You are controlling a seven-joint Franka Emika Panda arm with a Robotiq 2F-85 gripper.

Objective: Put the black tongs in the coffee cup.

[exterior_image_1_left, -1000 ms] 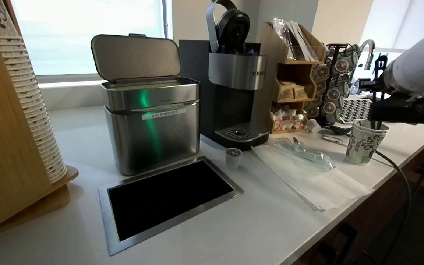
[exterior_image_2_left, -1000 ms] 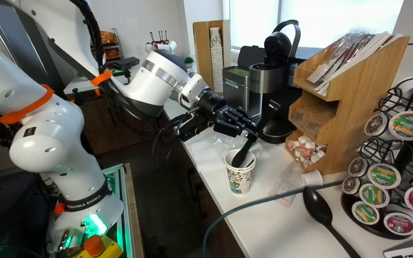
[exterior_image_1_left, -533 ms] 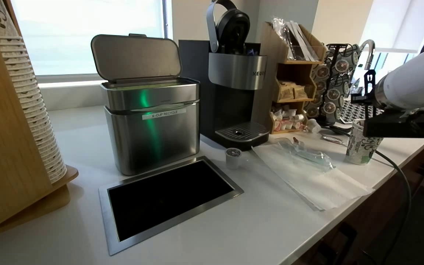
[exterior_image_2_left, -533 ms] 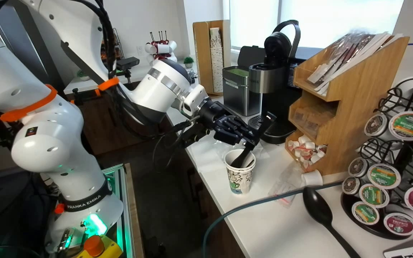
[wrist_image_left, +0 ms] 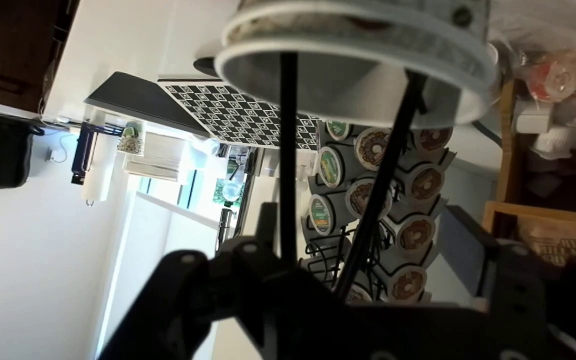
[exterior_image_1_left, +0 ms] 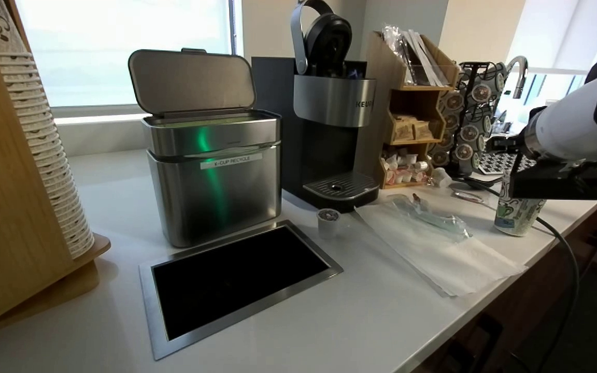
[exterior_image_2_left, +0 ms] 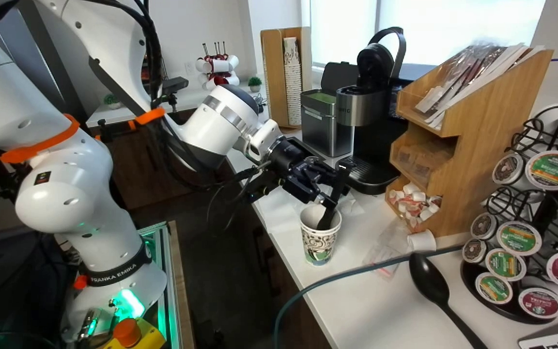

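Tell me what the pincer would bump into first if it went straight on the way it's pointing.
Probably the black tongs, standing in the coffee cup and just ahead of, or within, the open pincer; depth is unclear.

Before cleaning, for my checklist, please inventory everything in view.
coffee cup: seemingly 2 nested, patterned white, on counter
tongs: 1, black, inside cup
coffee machine: 1, silver-black, on counter
recycling bin: 1, silver, beside machine
pod: 1, pale, near machine
metal frame: 1, silver, in counter
paper: count unclear, white, under plastic
organizer: 1, wooden, beside machine
pod rack: 1, black, beside organizer
spoon: 1, black, near rack
cable: 1, teal, across counter
cup dispenser: 1, wooden, beside bin
arm: 1, white, beside counter
jaws: 2, black, open around tongs
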